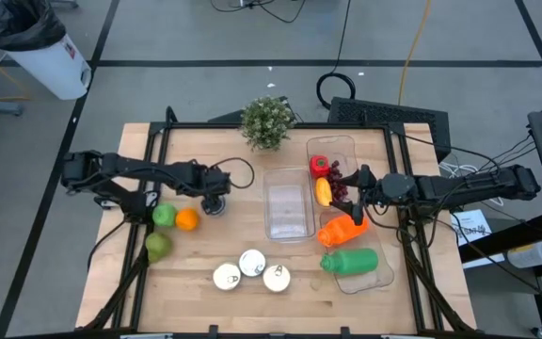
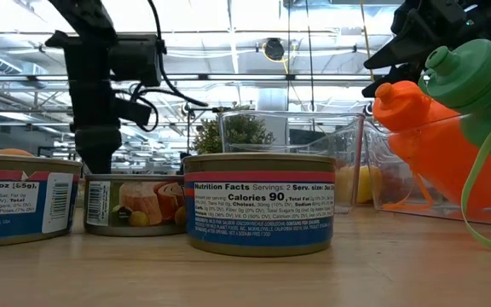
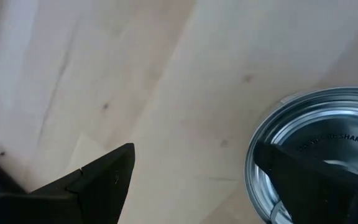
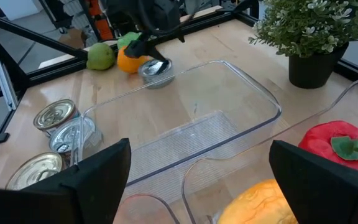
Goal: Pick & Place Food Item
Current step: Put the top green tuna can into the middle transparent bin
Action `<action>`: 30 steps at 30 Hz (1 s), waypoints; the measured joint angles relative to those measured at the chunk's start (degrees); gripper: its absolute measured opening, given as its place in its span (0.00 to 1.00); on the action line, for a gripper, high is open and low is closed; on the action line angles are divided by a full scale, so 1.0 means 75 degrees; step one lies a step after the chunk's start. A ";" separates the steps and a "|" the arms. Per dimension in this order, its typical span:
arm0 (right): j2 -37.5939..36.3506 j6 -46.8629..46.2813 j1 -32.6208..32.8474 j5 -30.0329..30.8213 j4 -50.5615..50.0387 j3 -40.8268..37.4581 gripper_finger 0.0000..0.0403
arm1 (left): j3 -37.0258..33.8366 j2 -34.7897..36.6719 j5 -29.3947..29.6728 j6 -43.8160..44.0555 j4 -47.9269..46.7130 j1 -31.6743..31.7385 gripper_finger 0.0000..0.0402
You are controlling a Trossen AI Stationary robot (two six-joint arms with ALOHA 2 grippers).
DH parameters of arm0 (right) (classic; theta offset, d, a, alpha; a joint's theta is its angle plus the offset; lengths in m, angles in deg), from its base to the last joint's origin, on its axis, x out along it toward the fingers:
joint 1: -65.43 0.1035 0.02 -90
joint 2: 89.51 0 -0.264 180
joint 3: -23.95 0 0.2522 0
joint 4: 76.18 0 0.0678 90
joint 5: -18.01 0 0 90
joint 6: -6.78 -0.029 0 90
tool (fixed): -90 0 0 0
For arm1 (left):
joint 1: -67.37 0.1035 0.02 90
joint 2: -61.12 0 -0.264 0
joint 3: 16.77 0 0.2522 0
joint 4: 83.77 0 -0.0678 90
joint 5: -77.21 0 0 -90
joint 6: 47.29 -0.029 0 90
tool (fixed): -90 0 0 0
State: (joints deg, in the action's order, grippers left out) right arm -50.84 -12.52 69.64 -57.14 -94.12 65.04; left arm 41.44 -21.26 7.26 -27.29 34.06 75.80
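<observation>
My left gripper (image 1: pixel 216 200) is open low over a small unlabelled silver can (image 1: pixel 216 207) that stands on the table left of centre. In the left wrist view one finger (image 3: pixel 309 180) lies over the can's lid (image 3: pixel 316 137) and the other (image 3: pixel 98 180) stands beside it over bare wood. My right gripper (image 1: pixel 346 188) is open and hovers above the far right clear tray (image 1: pixel 346 146), which holds a red pepper (image 4: pixel 340 146), a yellow fruit (image 4: pixel 266 202) and grapes (image 1: pixel 340 193). A lime (image 1: pixel 163 216), an orange (image 1: pixel 187 219) and a pear (image 1: pixel 158 247) lie on the table's left. My left gripper comes at the silver can from above, open, with one finger over the lid's rim (image 3: pixel 260 155). Whether that finger touches the can I cannot tell.
An empty clear tray (image 1: pixel 287 202) lies at centre. An orange bottle (image 1: pixel 342 231) and a green bottle (image 1: pixel 351 261) lie in a near right tray. Three cans (image 1: pixel 252 271) stand near the front edge. A potted plant (image 1: pixel 267 122) is at the far edge.
</observation>
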 joint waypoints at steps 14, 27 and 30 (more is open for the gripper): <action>0.0103 -0.0025 0.0000 0.0000 0.0005 0.0000 0.90 | 0.0009 -0.0082 -0.1454 0.0432 0.0543 0.0766 0.90; 0.0105 -0.0078 0.0000 0.0000 0.0005 0.0000 0.90 | -0.0015 -0.0135 -0.3877 0.0028 0.1559 0.0131 0.90; 0.0105 -0.0078 0.0000 0.0000 0.0005 0.0000 0.90 | -0.0015 -0.0129 -0.3476 -0.0008 0.1468 0.0071 0.90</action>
State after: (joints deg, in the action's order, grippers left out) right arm -50.05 -13.10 69.64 -57.14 -94.08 65.04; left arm 41.33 -22.23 -18.82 -27.35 45.07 76.33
